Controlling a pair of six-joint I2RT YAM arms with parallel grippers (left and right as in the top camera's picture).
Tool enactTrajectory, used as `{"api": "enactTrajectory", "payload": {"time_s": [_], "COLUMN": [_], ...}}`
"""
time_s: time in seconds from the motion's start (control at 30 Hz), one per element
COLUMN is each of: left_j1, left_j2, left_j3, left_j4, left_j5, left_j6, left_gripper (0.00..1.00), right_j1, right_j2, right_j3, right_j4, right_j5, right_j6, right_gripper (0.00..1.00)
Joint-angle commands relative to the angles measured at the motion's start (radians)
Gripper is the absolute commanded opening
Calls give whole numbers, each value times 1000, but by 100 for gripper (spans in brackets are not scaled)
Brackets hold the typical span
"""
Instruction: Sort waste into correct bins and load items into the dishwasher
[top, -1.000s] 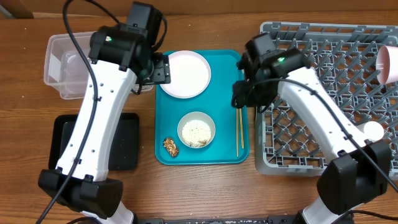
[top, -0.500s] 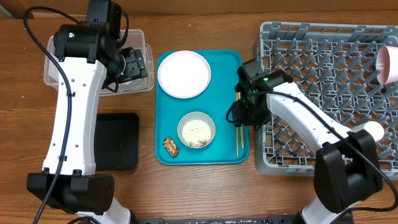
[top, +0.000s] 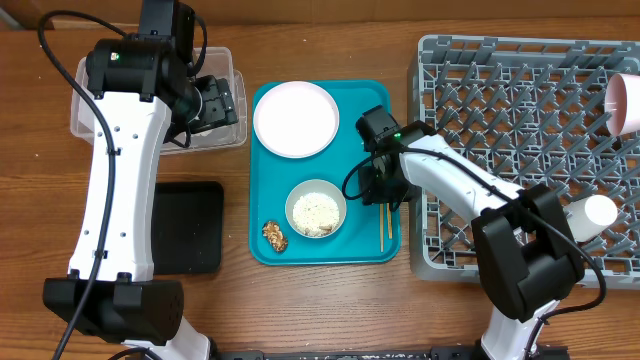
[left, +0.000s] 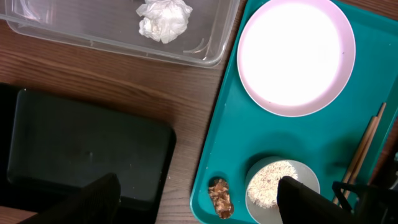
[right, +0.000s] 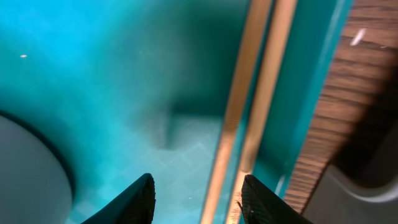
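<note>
The pair of wooden chopsticks (top: 385, 222) lies along the right edge of the teal tray (top: 366, 100). My right gripper (top: 384, 190) is open just above them. In the right wrist view its fingers (right: 199, 202) straddle one chopstick (right: 239, 106), with the other by the right finger. My left gripper (top: 222, 104) is open and empty, high over the clear tub (top: 92, 100), which holds the crumpled tissue (left: 163, 19). On the tray are a pale pink plate (top: 296, 118), a white bowl of rice (top: 316, 211) and a brown lump (top: 274, 235). The red wrapper is not in view.
The black tray (top: 190, 228) lies left of the teal tray, below the tub. The grey dish rack (top: 520, 130) stands at the right, with a pink plate (top: 626, 102) at its far edge and a white cup (top: 598, 212) near its right side.
My right gripper has moved left and down from the rack's edge onto the chopsticks. My left arm swung left from the plate to the tub, then stayed still.
</note>
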Motion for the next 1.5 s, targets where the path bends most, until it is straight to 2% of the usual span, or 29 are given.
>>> {"api": "enactTrajectory", "payload": {"time_s": [0.0, 0.27, 0.37, 0.47, 0.53, 0.7, 0.8, 1.0, 1.23, 1.47], "left_j1": [-2, -2, -2, -2, -2, -2, -2, -2, -2, -2], "left_j2": [-17, -17, -17, -17, -17, -17, -17, -17, -17, -17], "left_j3": [12, 12, 12, 12, 12, 12, 12, 12, 12, 12], "left_j4": [5, 7, 6, 6, 6, 7, 6, 5, 4, 4], "left_j5": [7, 8, 8, 8, 8, 8, 8, 8, 8, 4], "left_j6": [-13, -13, -13, -13, -13, -13, -13, -9, -9, -9], "left_gripper": [83, 83, 83, 83, 83, 83, 83, 83, 83, 83], "right_j1": [6, 6, 6, 6, 6, 6, 6, -1, -80, -203], "right_j2": [32, 61, 61, 61, 62, 62, 62, -9, -130, -153], "right_j3": [-2, -3, -5, -15, -32, -55, -55, 64, 289, 309], "right_j4": [3, -5, -12, -12, -12, -9, -9, -69, -263, -399], "right_j5": [9, -2, -2, -2, -2, -2, -2, -2, -2, 0], "right_j6": [32, 31, 32, 32, 31, 31, 31, 27, -79, -116], "right_gripper": [47, 47, 33, 24, 13, 4, 4, 4, 4, 4]}}
